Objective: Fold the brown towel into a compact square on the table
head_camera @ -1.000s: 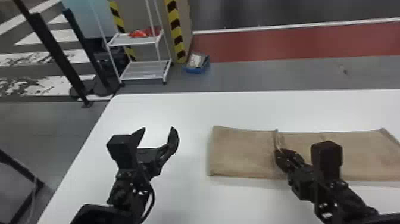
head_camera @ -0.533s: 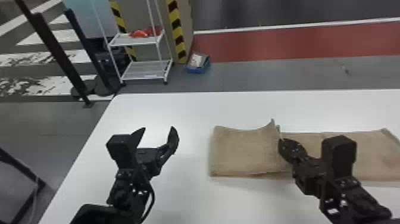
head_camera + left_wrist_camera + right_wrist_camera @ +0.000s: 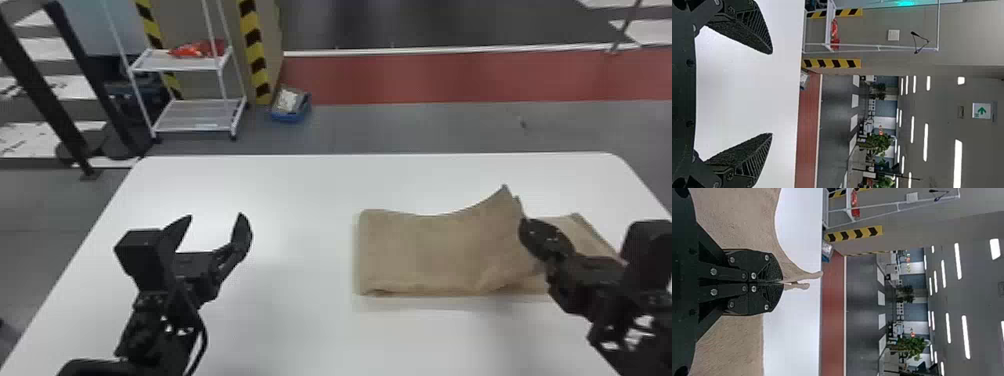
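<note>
"Across the lower frame of the head view, what is shown?"

"A white table (image 3: 300,330), by which the work is borne flat. Right of centre on it, the brown towel (image 3: 430,250) is laid in a long folded strip, with one part raised and the rest left down at the far right."

"Why is it raised there?"

"Presumably so that the upper layer can be brought over the part at right, and the strip shortened towards a square."

"How is it held?"

"At the right of the frame, by the right gripper (image 3: 781,282); its fingers are closed together on the towel's edge, with a little cloth poked out past the tips. A grip so near the edge is likely chosen so that the layer can be laid down neatly, though a slack corner could be rumpled."

"And the left gripper (image 3: 215,217)?"

"At left, it is held over bare table, fingers spread wide, nothing between them. It is probably spared for smoothing; the fold can be made by one arm."
</note>
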You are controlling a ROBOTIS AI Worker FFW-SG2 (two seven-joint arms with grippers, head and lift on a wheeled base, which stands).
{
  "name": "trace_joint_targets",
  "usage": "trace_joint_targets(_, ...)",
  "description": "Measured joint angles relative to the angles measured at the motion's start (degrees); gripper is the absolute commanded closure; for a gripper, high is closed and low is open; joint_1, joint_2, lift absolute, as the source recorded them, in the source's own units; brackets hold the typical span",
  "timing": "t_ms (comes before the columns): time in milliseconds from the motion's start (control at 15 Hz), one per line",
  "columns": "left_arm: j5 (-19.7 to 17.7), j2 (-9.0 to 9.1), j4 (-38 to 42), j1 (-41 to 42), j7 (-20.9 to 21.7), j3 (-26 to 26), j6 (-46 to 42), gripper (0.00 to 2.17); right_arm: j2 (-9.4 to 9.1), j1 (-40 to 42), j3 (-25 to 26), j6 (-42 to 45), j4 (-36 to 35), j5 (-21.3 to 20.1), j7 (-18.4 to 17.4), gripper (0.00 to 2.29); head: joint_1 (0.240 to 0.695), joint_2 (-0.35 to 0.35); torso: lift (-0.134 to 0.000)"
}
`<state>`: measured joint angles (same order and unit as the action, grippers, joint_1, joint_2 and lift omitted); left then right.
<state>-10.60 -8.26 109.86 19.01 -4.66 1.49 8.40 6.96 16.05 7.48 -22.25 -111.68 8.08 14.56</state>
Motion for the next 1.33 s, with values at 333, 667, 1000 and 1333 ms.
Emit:
trace_joint_targets(333,0.52,0.27,-0.62,-0.51,-0.37,-1.51,0.13,0.15,0.06,1.01,1.99,5.36,2.14,1.37,1.56,1.40,0.695,-0.014,-0.123)
trace_joint_targets(667,0.58,0.18,0.08,0.93,-0.61,-1.12,-0.03,0.16,0.15,1.15,9.21,1.73,-3.27,5.98,2.54,1.40,0.695,-0.065,-0.123)
trace_joint_targets(1000,0.62,0.26,0.48,1.78,-0.70,-1.20,-0.21,0.16,0.51,-0.50,10.50,3.56,5.16,5.35,4.74,1.40,0.695,-0.095,-0.123)
trace_joint_targets(1333,1.01,0.22,0.77,1.73,-0.70,-1.52,-0.01,0.19,0.67,-0.74,13.87,-1.10,-0.72,7.81,5.40,1.40,0.695,-0.114,-0.123)
